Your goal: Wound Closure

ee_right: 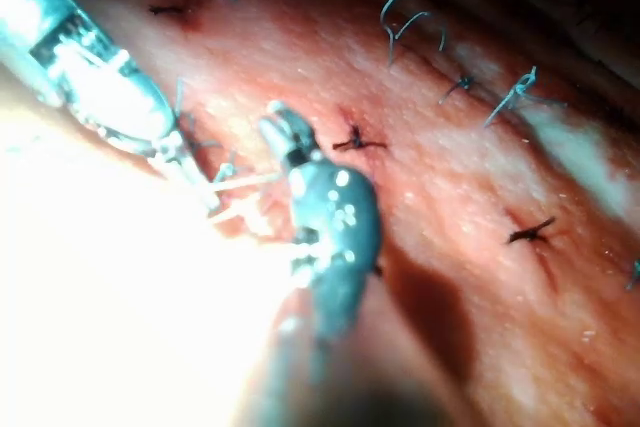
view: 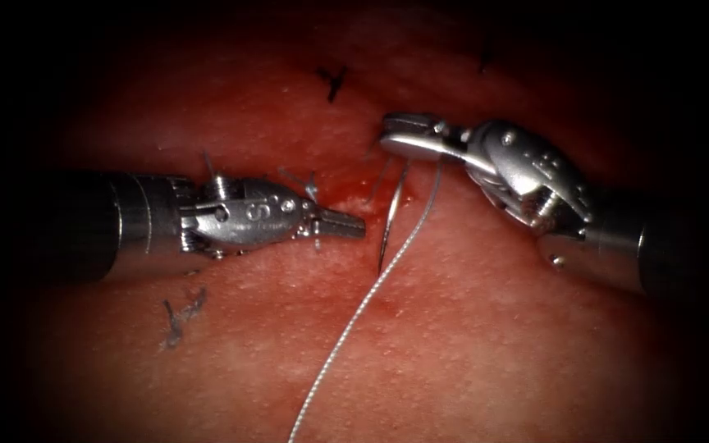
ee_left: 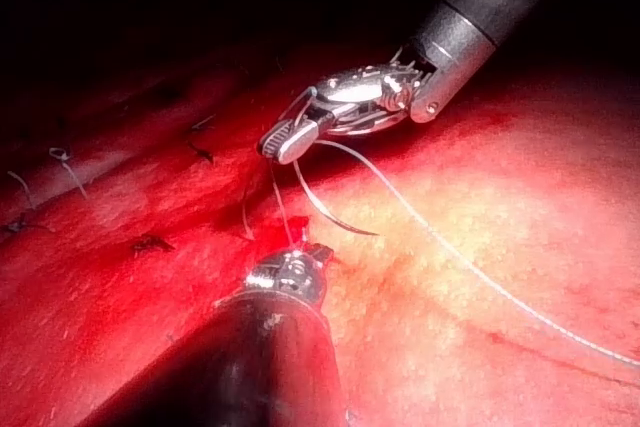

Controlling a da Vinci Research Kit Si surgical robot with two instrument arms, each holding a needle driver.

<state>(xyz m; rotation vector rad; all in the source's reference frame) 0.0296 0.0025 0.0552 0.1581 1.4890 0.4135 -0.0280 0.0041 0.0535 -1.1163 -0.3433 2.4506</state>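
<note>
Right tool (view: 400, 135): fingers clenched on the needle (view: 391, 220) near one end of its curve. The rest of the needle hangs below the fingers and arcs down to the tissue (view: 486, 344). Cannot tell whether its lower tip is in the tissue or only rests on it; the tip is hard to make out against the red fluid (view: 346, 193). In the left wrist view the needle (ee_left: 325, 205) curves free below the right tool (ee_left: 285, 142).

Thread (view: 354, 320) runs from just under the right tool's fingers, past the needle, and is cut off at the picture's lower edge.

Left tool (view: 353, 225): fingers clenched, grasping nothing, tip just left of the needle and apart from it.

Cut line near the fingers is hard to trace. Dark knotted stitches: one (view: 334, 80) above the fingers, another (view: 180, 316) below the left tool.
</note>
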